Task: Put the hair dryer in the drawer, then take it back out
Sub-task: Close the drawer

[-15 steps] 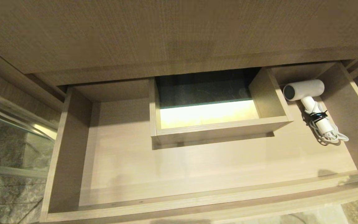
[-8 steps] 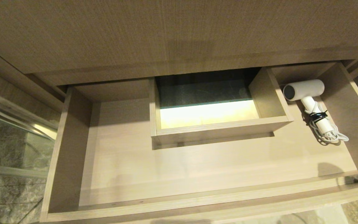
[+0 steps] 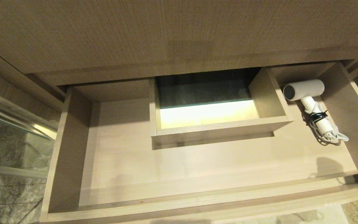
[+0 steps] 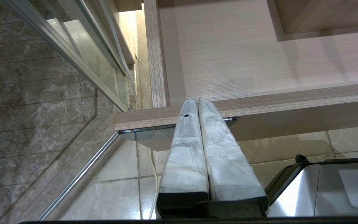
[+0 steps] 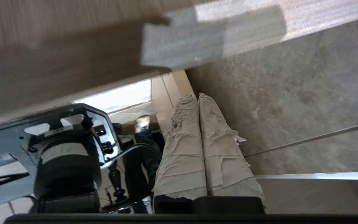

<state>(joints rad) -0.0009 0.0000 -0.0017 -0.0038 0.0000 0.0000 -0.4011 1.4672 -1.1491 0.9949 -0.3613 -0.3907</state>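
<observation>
Hair dryer (image 3: 311,102) hasn't budged in the drawer (image 3: 73,149); right gripper (image 5: 197,97) and left gripper (image 4: 197,101), jaws pressed together, empty.

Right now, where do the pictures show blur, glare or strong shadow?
Head view: glare in the drawer's boxed cut-out; a shadow lies near the hair dryer. Right wrist view: wood above the right gripper is blurred. Left wrist view: sharp.

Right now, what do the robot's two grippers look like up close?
Left gripper: two long tapered fingers wrapped in pale grey-white tape on a black base. Right gripper: same build, but its beige tape is wrinkled and frayed at the edges.
</observation>
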